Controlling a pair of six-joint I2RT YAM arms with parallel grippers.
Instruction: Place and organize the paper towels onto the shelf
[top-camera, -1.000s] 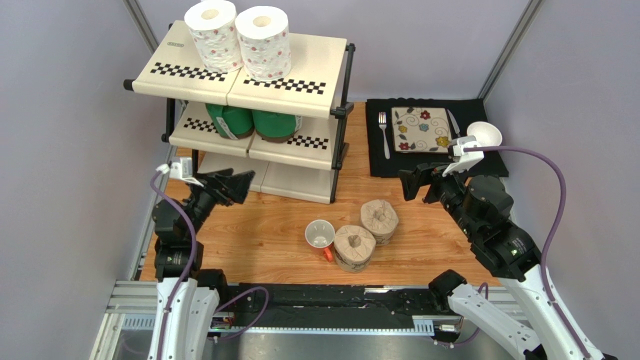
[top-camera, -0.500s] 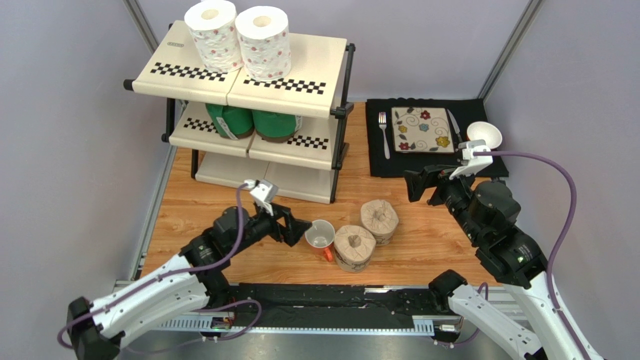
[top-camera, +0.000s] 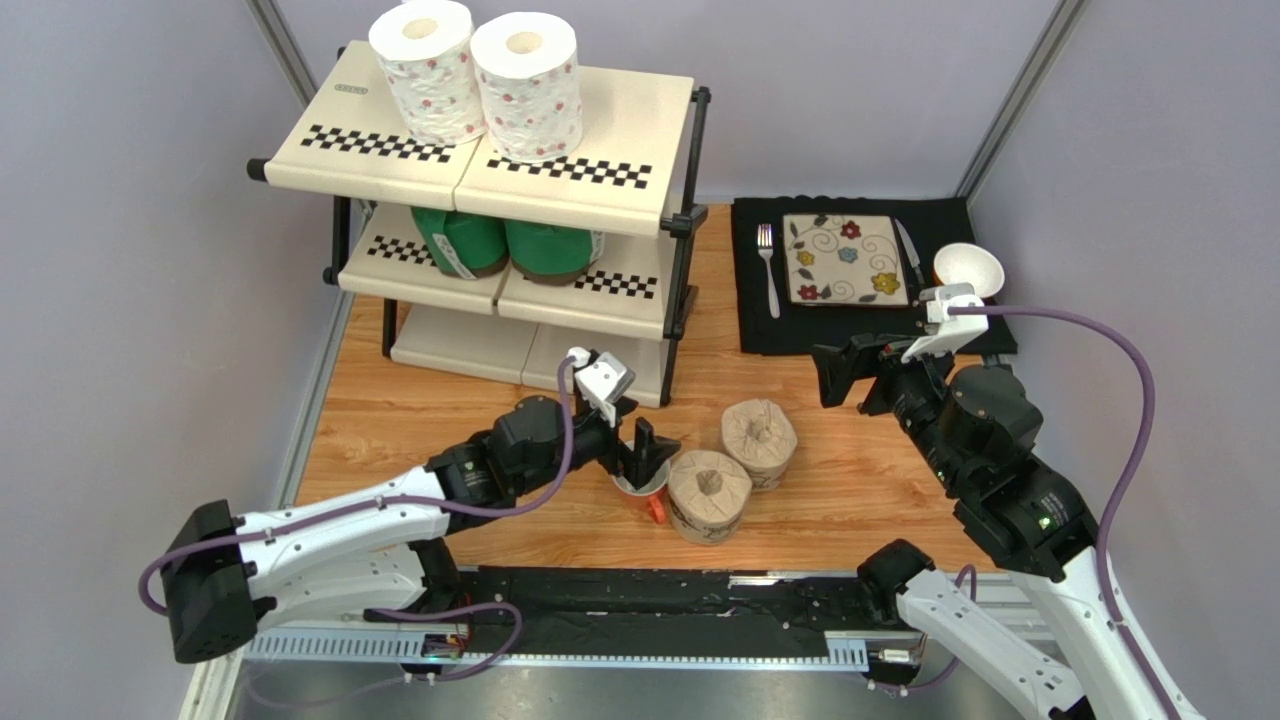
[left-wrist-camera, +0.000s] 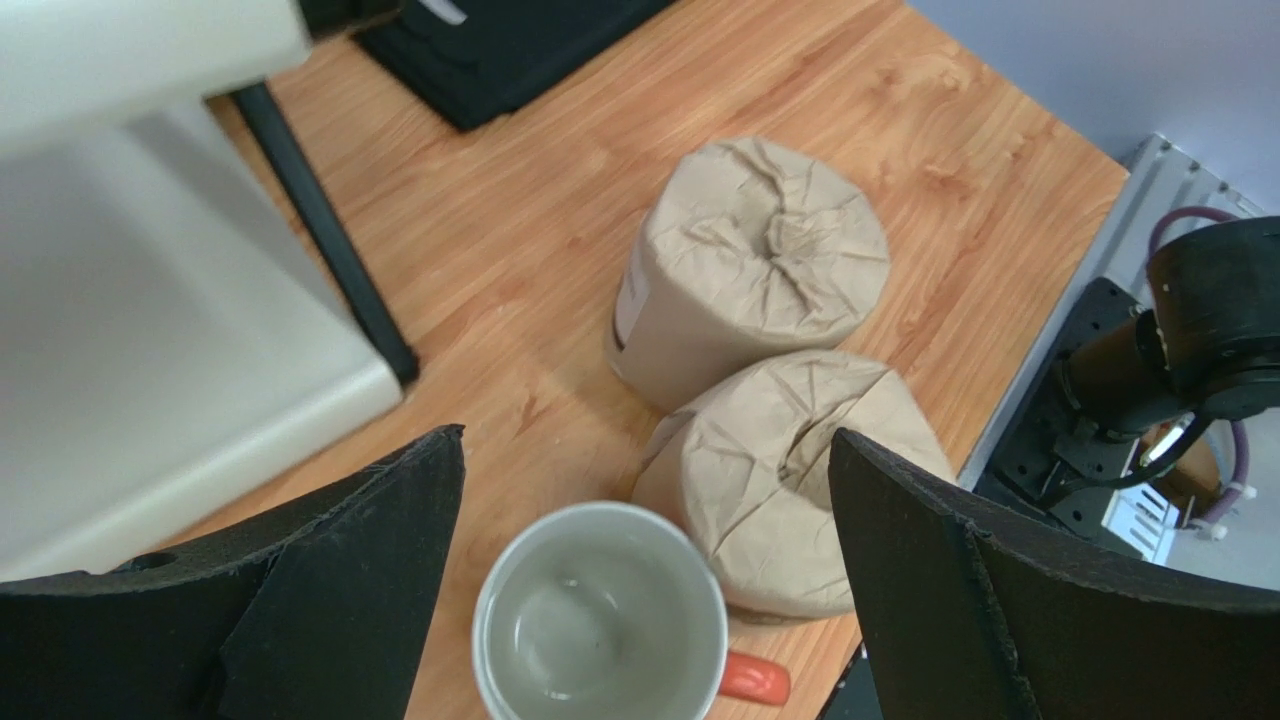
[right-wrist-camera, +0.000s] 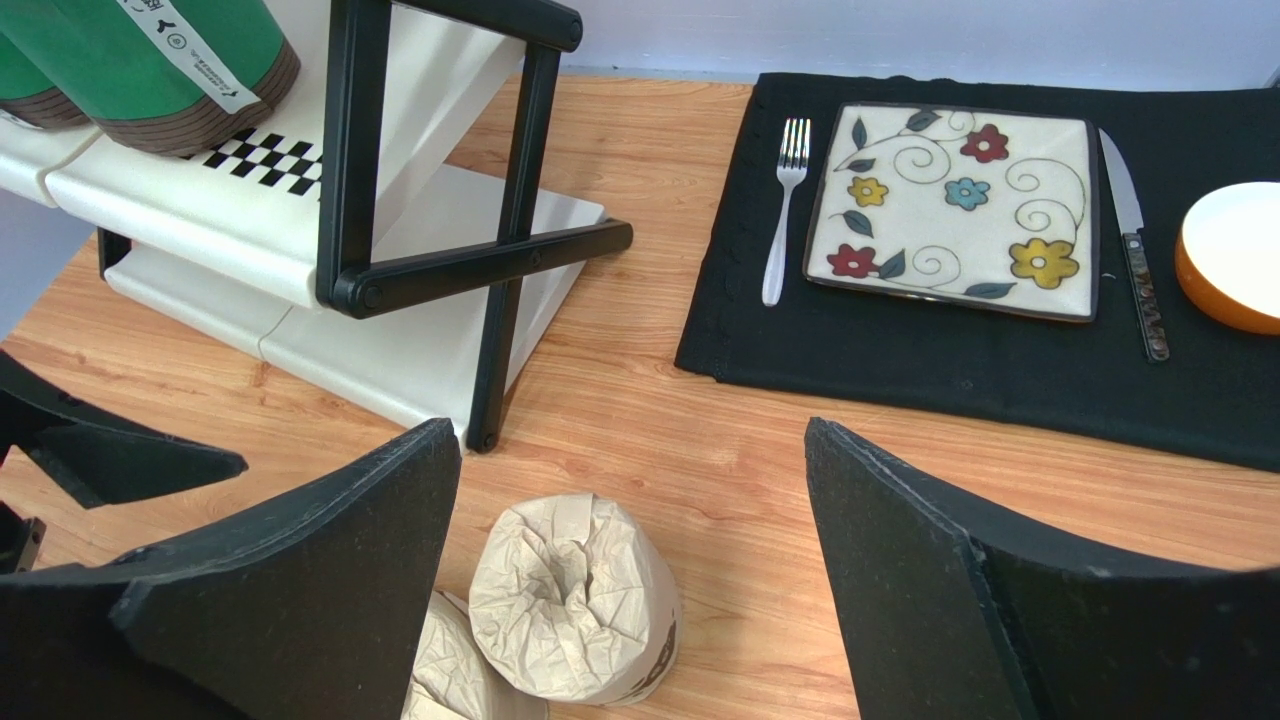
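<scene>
From above, the left gripper (top-camera: 646, 450) has swung from the shelf (top-camera: 496, 165) out over the white mug (top-camera: 639, 480), jaws apart and empty, with two tan-wrapped paper towel rolls (top-camera: 709, 495) just right of that mug. The left wrist view shows the nearer tan roll (left-wrist-camera: 796, 480) just beside the mug; it looks light and squashy, best pinched gently across its round sides. In the right wrist view the right gripper (right-wrist-camera: 628, 432) is spread and empty near the farther roll (right-wrist-camera: 579, 600).

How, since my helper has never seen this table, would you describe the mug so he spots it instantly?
On the wooden table, in front of the shelf, two tan rolls stand together. The mug sits beside the nearer roll, on its left. Unlike them, it is white and open-topped, with a red handle.
</scene>
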